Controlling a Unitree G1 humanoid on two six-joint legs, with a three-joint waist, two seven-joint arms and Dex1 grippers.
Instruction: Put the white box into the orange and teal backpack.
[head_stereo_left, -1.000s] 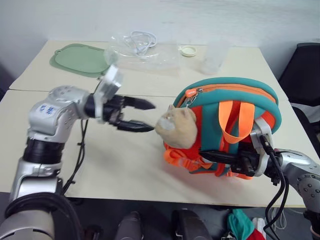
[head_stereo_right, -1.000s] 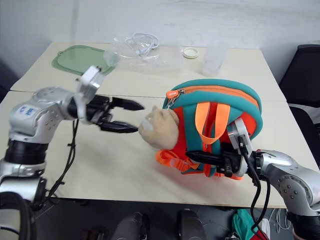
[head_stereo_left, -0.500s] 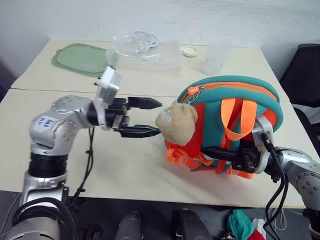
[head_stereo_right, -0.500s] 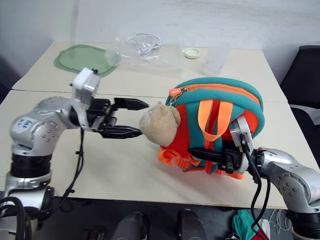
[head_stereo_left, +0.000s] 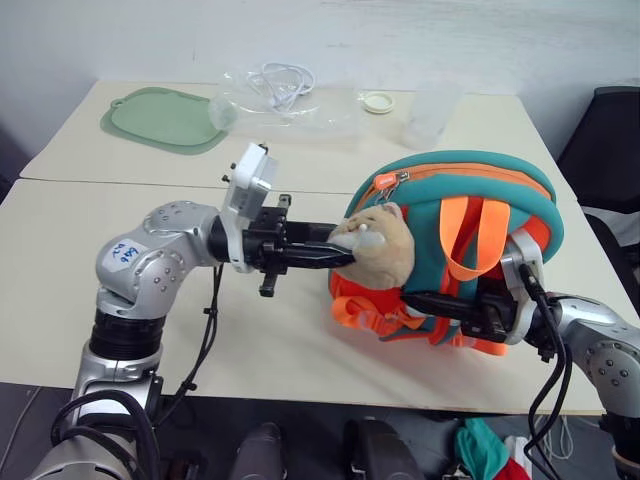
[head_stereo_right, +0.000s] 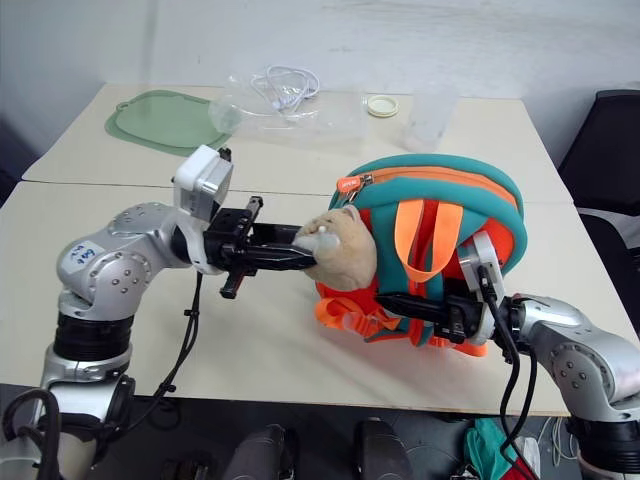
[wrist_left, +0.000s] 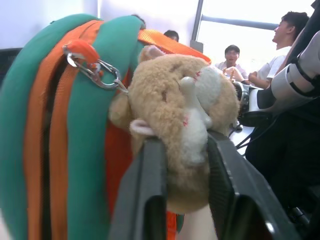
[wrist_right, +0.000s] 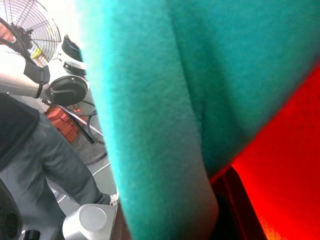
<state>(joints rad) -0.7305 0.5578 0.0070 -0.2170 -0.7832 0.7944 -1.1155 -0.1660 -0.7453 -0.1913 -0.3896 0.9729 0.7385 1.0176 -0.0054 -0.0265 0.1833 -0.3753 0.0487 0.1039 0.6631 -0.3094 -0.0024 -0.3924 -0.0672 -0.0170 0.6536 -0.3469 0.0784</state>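
Left wrist view: the left gripper (wrist_left: 186, 150) pinches the tan plush toy (wrist_left: 185, 115) on the small orange and teal fabric backpack (head_stereo_left: 450, 250). At the backpack's 5 o'clock, the right gripper (head_stereo_left: 425, 302) is clamped narrow on its teal lower part.

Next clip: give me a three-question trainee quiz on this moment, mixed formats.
1. True or false: the left gripper is closed on the plush toy.
2. What lies beside the clear bag at the table's far left? A) green mat B) red book C) white box
3. Fill in: the right gripper is shut on the lower part of the ___.

Key: 1 true. 2 A, the green mat. 3 backpack.
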